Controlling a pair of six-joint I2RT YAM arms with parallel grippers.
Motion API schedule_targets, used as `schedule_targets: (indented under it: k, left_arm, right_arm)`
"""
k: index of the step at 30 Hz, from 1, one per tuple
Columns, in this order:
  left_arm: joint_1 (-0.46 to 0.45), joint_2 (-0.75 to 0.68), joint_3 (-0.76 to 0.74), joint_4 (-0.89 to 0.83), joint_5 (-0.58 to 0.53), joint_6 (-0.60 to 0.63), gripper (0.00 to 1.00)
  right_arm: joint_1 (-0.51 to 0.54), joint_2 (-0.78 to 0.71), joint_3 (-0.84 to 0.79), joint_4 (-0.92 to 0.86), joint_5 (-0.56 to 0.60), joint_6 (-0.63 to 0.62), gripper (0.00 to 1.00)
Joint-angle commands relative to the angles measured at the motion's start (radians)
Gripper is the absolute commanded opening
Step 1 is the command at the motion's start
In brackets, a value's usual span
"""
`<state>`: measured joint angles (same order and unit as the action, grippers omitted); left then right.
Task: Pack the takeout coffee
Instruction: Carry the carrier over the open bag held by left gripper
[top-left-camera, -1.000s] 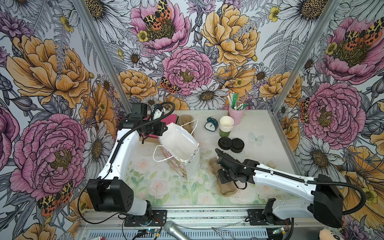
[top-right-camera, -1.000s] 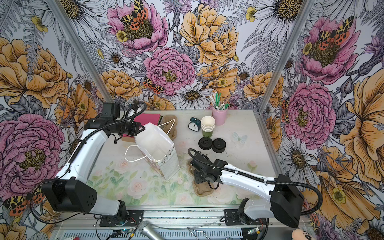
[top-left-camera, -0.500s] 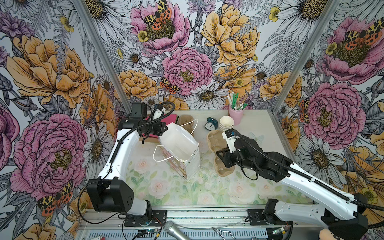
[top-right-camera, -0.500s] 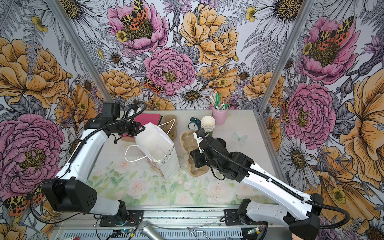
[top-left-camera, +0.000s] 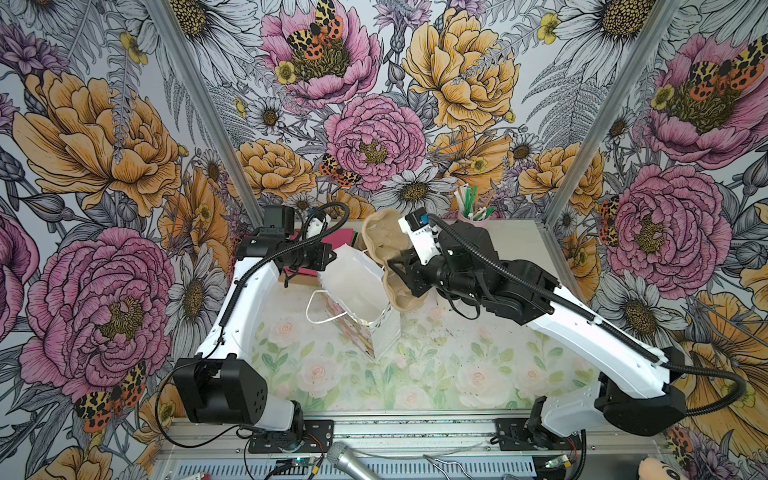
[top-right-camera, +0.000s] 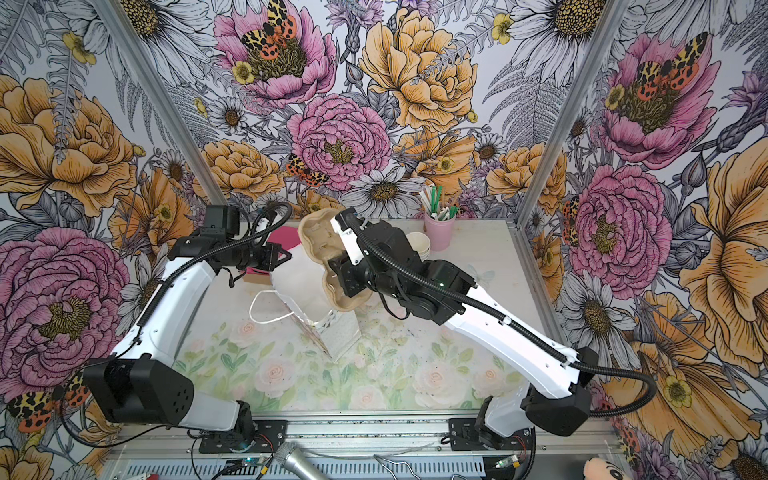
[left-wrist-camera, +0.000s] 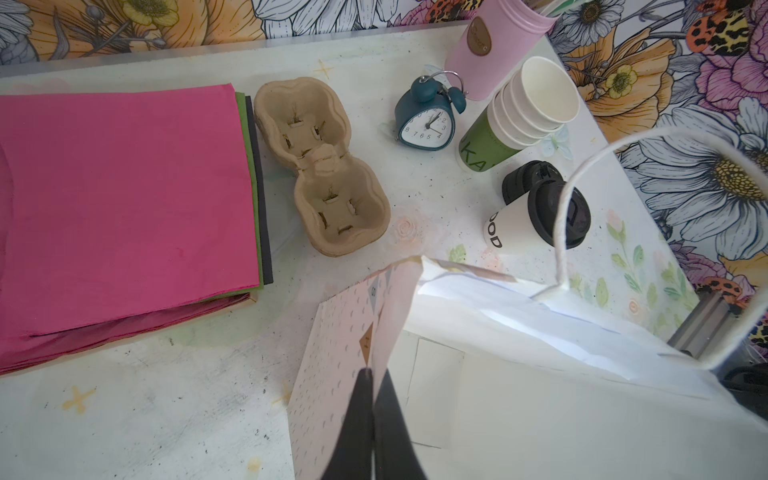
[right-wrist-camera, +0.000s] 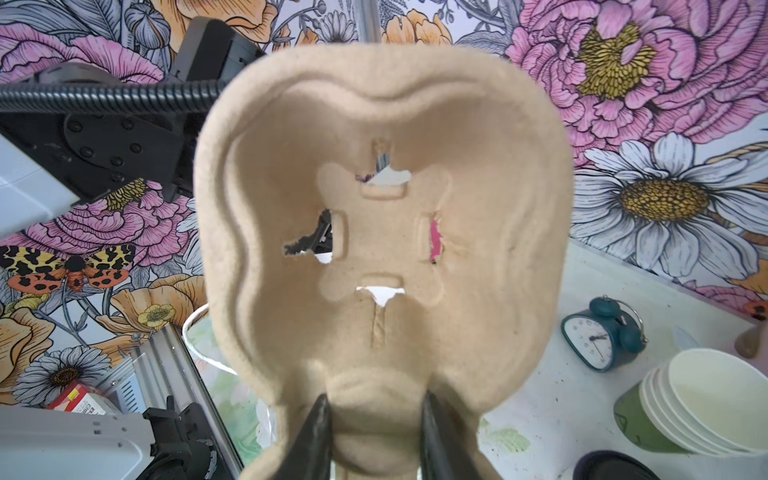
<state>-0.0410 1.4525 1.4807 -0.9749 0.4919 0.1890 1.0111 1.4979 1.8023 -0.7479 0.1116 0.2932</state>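
Now that the right hand (top-left-camera: 405, 270), grasping the pulp carrier (top-left-camera: 400, 291), has swung it from 5 o'clock of the paper bag (top-left-camera: 353, 286) up to its 2 o'clock rim, bagging looks close. Left hand (left-wrist-camera: 374, 374) stays clenched on the bag's edge; the takeout coffee (left-wrist-camera: 515, 228) stands on the desk (left-wrist-camera: 187, 395) beside spare lids (left-wrist-camera: 519, 183).

Right claw (right-wrist-camera: 374, 399) pinching pulp cup carrier (right-wrist-camera: 382, 232) at waist; alarm clock (right-wrist-camera: 598, 338) beyond.
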Motion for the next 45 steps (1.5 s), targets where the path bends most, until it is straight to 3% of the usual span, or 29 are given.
schedule_targets:
  k: [1,18,28,45]
  left_arm:
    - [0.007,-0.027,-0.009,0.035,0.045,-0.011,0.00]
    - [0.018,-0.020,-0.011,0.047,0.078,-0.023,0.00]
    - [0.024,-0.021,-0.011,0.052,0.084,-0.028,0.00]
    - [0.001,-0.065,0.006,0.093,0.108,-0.061,0.00]
  right_arm:
    - [0.017,0.074,0.086,0.025,-0.033,-0.035,0.30]
    - [0.021,0.256,0.099,0.178,0.005,-0.054,0.27]
    - [0.008,0.192,-0.093,0.282,0.006,-0.057,0.27]
    - [0.002,0.150,-0.213,0.268,0.001,-0.066,0.27]
